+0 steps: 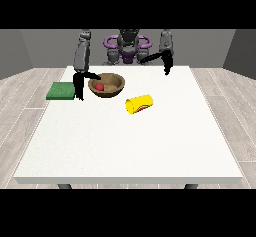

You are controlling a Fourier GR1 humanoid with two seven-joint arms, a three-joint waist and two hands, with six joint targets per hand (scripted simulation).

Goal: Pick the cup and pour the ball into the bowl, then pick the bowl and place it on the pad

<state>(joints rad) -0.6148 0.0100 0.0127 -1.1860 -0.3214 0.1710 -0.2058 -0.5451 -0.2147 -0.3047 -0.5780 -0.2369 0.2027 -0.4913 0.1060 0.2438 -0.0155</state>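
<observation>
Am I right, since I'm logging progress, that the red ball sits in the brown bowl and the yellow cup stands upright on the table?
Not quite. The front view shows the red ball in the brown bowl, but the yellow cup lies on its side on the table, not upright.

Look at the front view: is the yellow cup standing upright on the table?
No, the yellow cup lies on its side on the white table.
</observation>
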